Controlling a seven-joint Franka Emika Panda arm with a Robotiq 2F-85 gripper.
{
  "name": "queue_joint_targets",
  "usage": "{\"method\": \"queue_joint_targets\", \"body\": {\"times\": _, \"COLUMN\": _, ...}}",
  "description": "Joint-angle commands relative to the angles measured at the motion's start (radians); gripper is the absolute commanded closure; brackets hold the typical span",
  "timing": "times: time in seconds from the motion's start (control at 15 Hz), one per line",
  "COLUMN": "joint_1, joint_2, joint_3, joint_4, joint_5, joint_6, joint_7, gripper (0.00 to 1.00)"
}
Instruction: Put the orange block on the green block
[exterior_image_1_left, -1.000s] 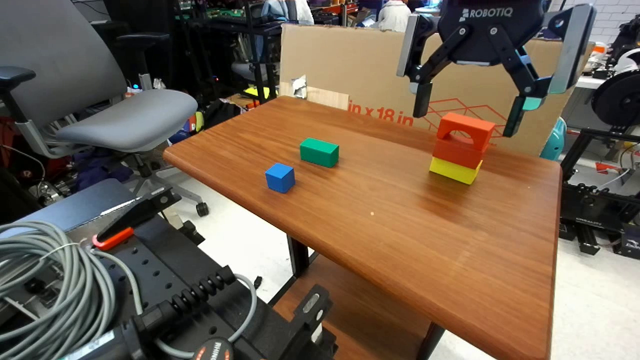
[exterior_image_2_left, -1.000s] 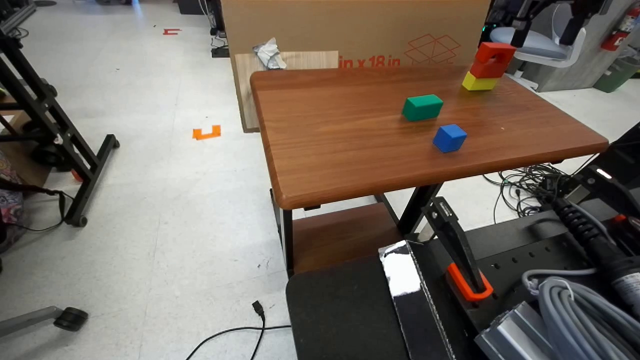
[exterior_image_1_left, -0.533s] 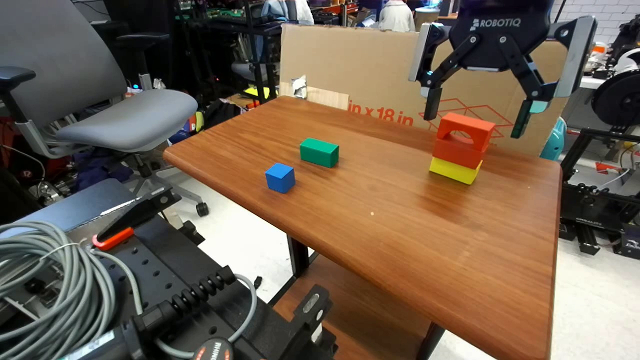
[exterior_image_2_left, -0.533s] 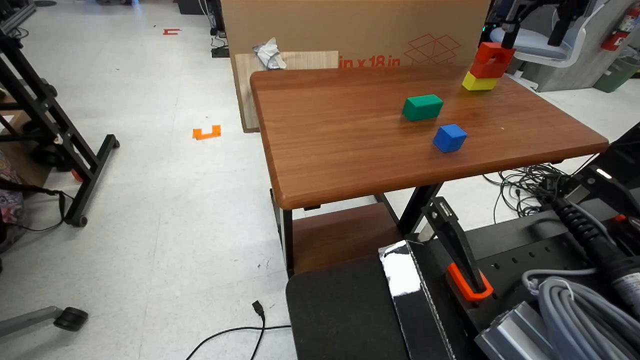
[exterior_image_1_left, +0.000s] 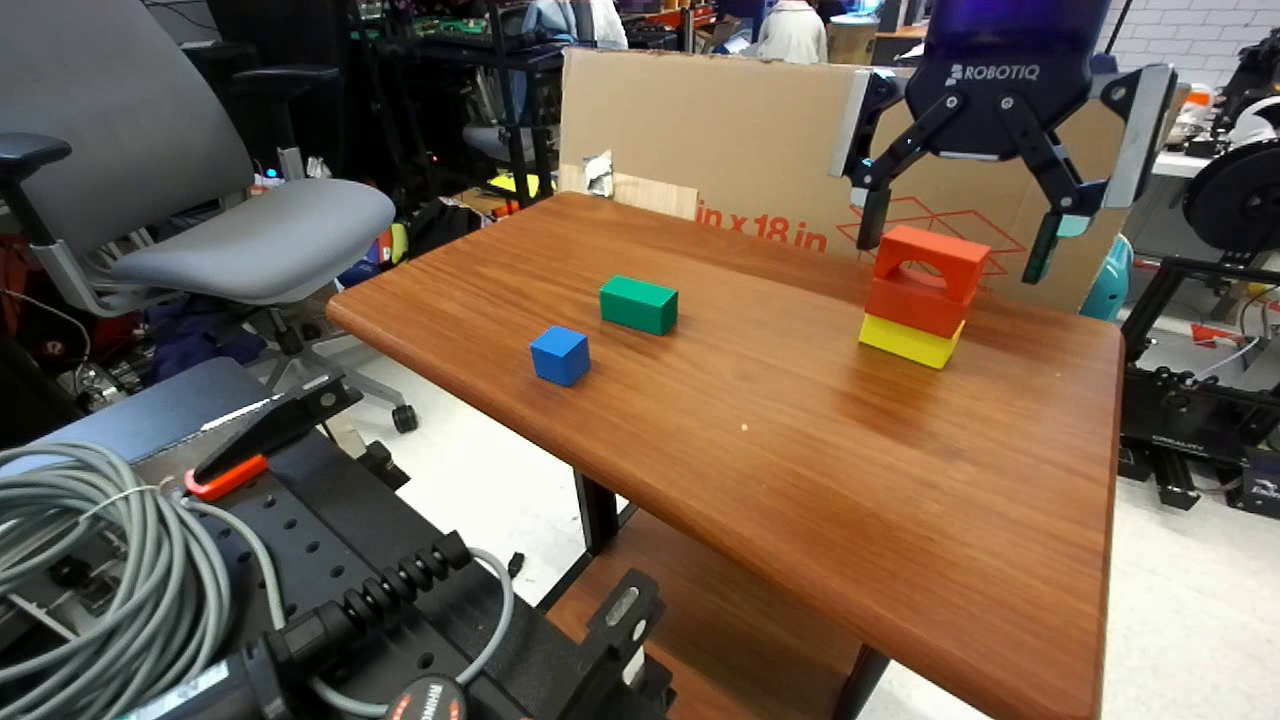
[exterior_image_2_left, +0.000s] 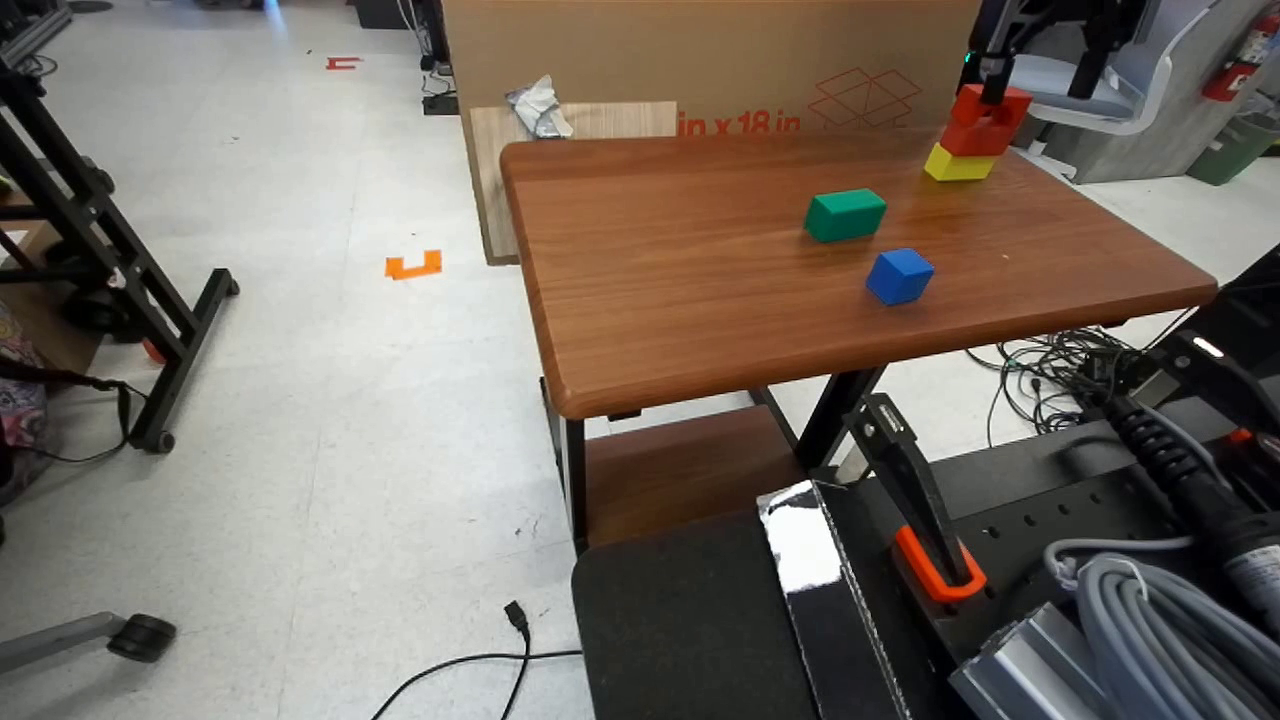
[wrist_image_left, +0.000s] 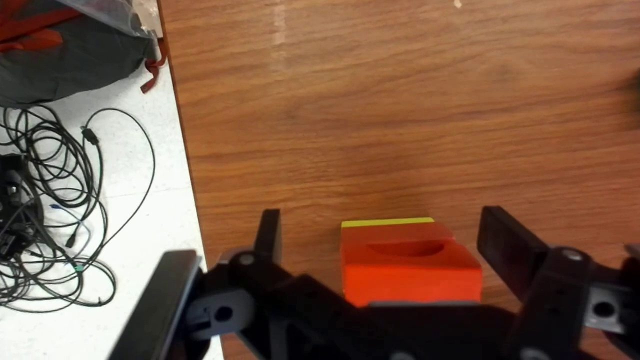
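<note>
1. In an exterior view, the orange block (exterior_image_1_left: 936, 252) is at the right of the frame. It stands on an orange-red slab (exterior_image_1_left: 910, 306), and below this a yellow slab (exterior_image_1_left: 908, 343) rests on the worktop (exterior_image_1_left: 800, 480). Its arched hollow faces down, so the block has two legs as support. The end effector (exterior_image_1_left: 952, 252) is spread wide at about its height and holds nothing; I suppose this width is for bringing one finger (exterior_image_1_left: 873, 220) to each end.

2. Left of the centre there, the green block (exterior_image_1_left: 638, 305) lies alone with a flat top, on which nothing is placed. It should therefore serve well as a base. The blue cube (exterior_image_1_left: 560, 356), near it but apart, is probably not needed.

3. In an exterior view, the orange block with its two slabs is at the upper right, and one finger (exterior_image_2_left: 995, 86) appears before it. From this angle I cannot tell whether they touch.

4. In the wrist view, the orange block is at the lower centre, between the fingers. The gap is wider at the left of the frame and very narrow at the right. A small centring may be wise before closing, because otherwise the block could be pushed along the slab.
</note>
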Motion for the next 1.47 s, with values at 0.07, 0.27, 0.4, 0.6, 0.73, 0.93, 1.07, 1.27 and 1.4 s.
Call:
{"method": "queue_joint_targets", "body": {"times": 0.07, "joint_1": -0.006, "joint_2": 0.056, "joint_3": 0.021, "joint_4": 0.099, "joint_5": 0.021, "joint_6": -0.069, "joint_7": -0.032, "gripper": 0.0}}
{"method": "queue_joint_targets", "body": {"times": 0.27, "joint_1": -0.001, "joint_2": 0.07, "joint_3": 0.026, "joint_4": 0.124, "joint_5": 0.018, "joint_6": -0.079, "joint_7": -0.033, "gripper": 0.0}}
{"method": "queue_joint_targets", "body": {"times": 0.4, "joint_1": 0.002, "joint_2": 0.081, "joint_3": 0.022, "joint_4": 0.138, "joint_5": 0.01, "joint_6": -0.084, "joint_7": -0.026, "gripper": 0.0}}
{"method": "queue_joint_targets", "body": {"times": 0.6, "joint_1": 0.006, "joint_2": 0.096, "joint_3": 0.02, "joint_4": 0.154, "joint_5": 0.007, "joint_6": -0.091, "joint_7": -0.02, "gripper": 0.0}}
{"method": "queue_joint_targets", "body": {"times": 0.73, "joint_1": 0.007, "joint_2": 0.104, "joint_3": 0.024, "joint_4": 0.163, "joint_5": 0.008, "joint_6": -0.094, "joint_7": -0.026, "gripper": 0.08}}
{"method": "queue_joint_targets", "body": {"times": 0.93, "joint_1": 0.001, "joint_2": 0.114, "joint_3": 0.042, "joint_4": 0.175, "joint_5": 0.022, "joint_6": -0.109, "joint_7": -0.057, "gripper": 0.42}}
{"method": "queue_joint_targets", "body": {"times": 1.07, "joint_1": 0.006, "joint_2": 0.109, "joint_3": 0.045, "joint_4": 0.174, "joint_5": 0.017, "joint_6": -0.108, "joint_7": -0.059, "gripper": 0.58}}
{"method": "queue_joint_targets", "body": {"times": 1.27, "joint_1": 0.004, "joint_2": 0.057, "joint_3": 0.043, "joint_4": 0.138, "joint_5": 0.015, "joint_6": -0.104, "joint_7": -0.058, "gripper": 0.59}}
{"method": "queue_joint_targets", "body": {"times": 1.4, "joint_1": 0.002, "joint_2": 0.009, "joint_3": 0.047, "joint_4": 0.096, "joint_5": 0.016, "joint_6": -0.089, "joint_7": -0.072, "gripper": 0.59}}
